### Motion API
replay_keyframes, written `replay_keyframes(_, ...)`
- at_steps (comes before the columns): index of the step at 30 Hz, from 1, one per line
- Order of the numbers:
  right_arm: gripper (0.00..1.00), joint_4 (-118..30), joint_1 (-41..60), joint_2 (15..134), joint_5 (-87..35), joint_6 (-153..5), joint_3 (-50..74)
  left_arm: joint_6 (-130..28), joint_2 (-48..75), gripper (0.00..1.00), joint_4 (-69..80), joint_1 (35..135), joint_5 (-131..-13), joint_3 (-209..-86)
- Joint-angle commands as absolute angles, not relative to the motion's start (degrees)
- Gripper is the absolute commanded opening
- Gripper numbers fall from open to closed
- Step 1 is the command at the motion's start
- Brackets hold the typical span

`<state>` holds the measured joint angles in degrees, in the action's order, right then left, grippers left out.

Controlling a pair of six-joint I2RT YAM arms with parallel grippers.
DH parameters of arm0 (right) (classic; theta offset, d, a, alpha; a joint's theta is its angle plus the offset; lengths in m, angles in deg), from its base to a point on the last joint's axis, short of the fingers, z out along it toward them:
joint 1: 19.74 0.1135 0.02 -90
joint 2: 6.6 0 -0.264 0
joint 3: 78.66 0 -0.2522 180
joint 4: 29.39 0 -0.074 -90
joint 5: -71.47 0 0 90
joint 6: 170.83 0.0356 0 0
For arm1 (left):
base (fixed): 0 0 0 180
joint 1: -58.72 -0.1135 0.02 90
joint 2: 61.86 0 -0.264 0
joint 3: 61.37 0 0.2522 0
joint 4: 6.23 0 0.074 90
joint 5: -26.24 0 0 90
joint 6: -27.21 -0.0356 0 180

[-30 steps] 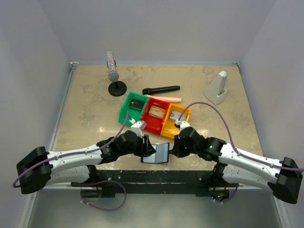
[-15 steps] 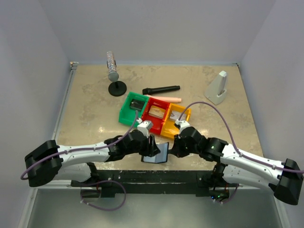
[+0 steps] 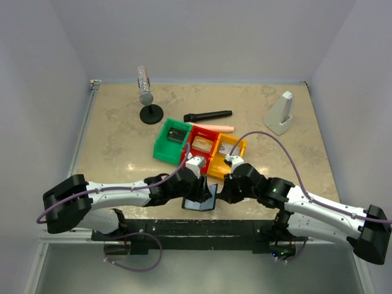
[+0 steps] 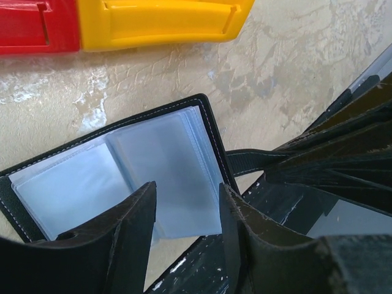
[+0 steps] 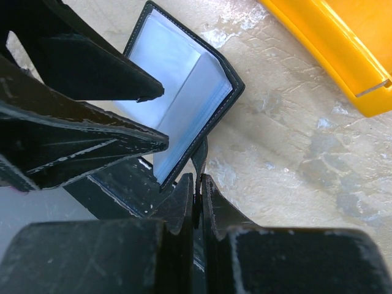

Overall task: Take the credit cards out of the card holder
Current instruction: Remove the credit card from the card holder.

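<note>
Since a second ago the left gripper (image 4: 187, 196) has slid right over the open card holder (image 4: 162, 150) at the table's (image 4: 275, 79) near edge, jaws apart, clasping nothing. Meanwhile the right gripper (image 5: 196, 184) pinches its black tab (image 5: 199, 153). Whether the cloudy sleeves (image 4: 73, 184) hold cards cannot be told.

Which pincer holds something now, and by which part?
The right pincer grips the open black folding card holder by its small black tab; the left pincer is open.

Yellow bin (image 4: 159, 24) just beyond card holder (image 4: 168, 153)
</note>
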<state>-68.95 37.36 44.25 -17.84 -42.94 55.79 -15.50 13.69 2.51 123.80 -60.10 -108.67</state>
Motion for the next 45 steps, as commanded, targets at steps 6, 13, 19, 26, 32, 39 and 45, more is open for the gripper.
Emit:
replay_keyframes(6, 0.0, -66.9, 37.7, 43.6, -18.4, -44.3, 52.8, -16.6, 16.1, 0.49, 0.4, 124.6, -59.6, -111.1)
replay_keyframes(13, 0.0, -67.3, 37.7, 43.3, -18.4, -44.9, 52.0, -16.9, 17.1, 0.47, 1.1, 124.9, -58.9, -111.3)
replay_keyframes(19, 0.0, -68.7, 37.7, 42.7, -18.4, -45.7, 51.0, -16.4, 16.5, 0.43, 3.6, 125.0, -56.0, -111.4)
replay_keyframes(26, 0.0, -70.4, 37.7, 43.1, -18.3, -46.2, 50.2, -15.4, 13.5, 0.4, 7.3, 125.0, -51.7, -110.7)
replay_keyframes(32, 0.0, -71.1, 37.6, 43.4, -18.4, -46.6, 50.0, -15.5, 7.0, 0.45, 4.9, 125.0, -50.3, -107.9)
replay_keyframes(39, 0.0, -71.5, 37.7, 44.2, -18.3, -47.1, 49.5, -17.7, 9.5, 0.46, 4.3, 125.1, -54.5, -111.0)
replay_keyframes(45, 0.0, -71.9, 37.6, 44.4, -18.3, -47.3, 49.7, -17.8, 13.5, 0.45, 3.6, 125.3, -56.5, -112.0)
